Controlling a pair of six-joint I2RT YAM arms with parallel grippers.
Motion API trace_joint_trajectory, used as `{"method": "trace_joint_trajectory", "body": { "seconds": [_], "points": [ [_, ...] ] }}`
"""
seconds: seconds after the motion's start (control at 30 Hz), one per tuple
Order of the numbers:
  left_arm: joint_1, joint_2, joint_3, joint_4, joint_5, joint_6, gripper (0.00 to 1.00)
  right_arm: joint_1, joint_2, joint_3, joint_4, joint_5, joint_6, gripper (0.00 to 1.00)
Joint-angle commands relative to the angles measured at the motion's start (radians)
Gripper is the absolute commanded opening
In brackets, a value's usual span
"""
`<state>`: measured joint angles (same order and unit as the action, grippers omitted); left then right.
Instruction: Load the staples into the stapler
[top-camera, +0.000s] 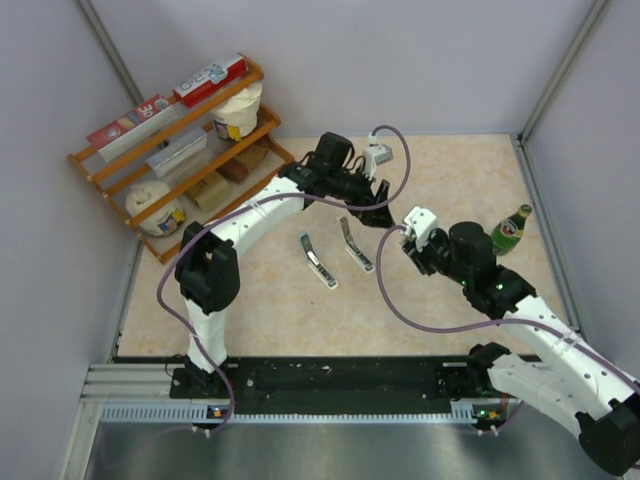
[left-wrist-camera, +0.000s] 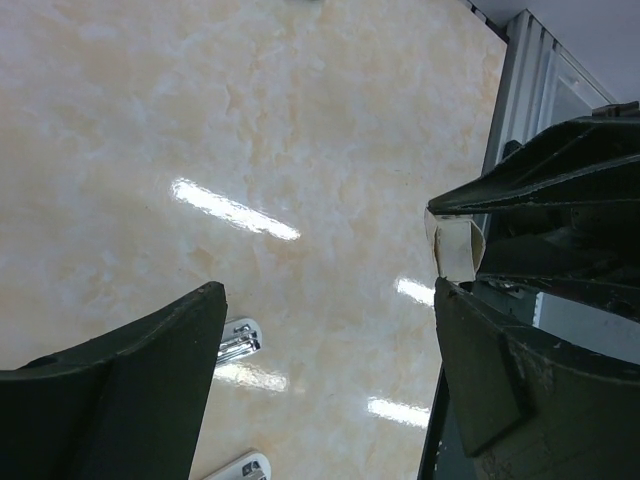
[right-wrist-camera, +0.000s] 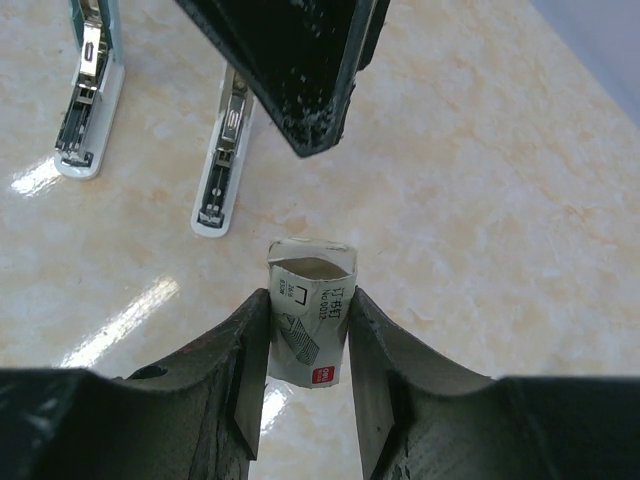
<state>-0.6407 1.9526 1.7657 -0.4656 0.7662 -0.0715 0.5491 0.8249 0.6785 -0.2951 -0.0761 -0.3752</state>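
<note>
My right tool (right-wrist-camera: 307, 315) pinched the staples box (right-wrist-camera: 310, 262) by its sides; its thin cardboard looked light and crushable. My left tool (left-wrist-camera: 325, 290) gaped wide, empty, just beside it.

Staples packet (right-wrist-camera: 308, 340): between the fingers of my right claw (right-wrist-camera: 308, 312), above the worktop (top-camera: 450, 175), right of centre.
My left claw (top-camera: 374, 208): just left of the packet; one finger is right beside it, perhaps touching, but I cannot tell.
Left stapler (top-camera: 318, 262): on the worktop at centre, nearer my bases than my left claw.
Right stapler (top-camera: 355, 247): beside the left stapler, between it and the packet.
Bottle (top-camera: 510, 230): upright on the worktop, right of my right claw, near the right wall.
Rack (top-camera: 180, 150): far left corner, well apart from both staplers.
</note>
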Motion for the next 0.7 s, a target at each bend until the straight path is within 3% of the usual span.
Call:
{"method": "trace_joint_trajectory", "body": {
  "seconds": [0.0, 0.67],
  "points": [
    [-0.028, 0.008, 0.047, -0.01, -0.002, 0.025, 0.88, -0.006, -0.013, -0.01, 0.056, -0.016, -0.004, 0.35],
    [-0.073, 0.068, 0.083, -0.044, 0.001, 0.053, 0.88, -0.005, -0.021, -0.014, 0.062, -0.05, 0.004, 0.36]
  ]
}}
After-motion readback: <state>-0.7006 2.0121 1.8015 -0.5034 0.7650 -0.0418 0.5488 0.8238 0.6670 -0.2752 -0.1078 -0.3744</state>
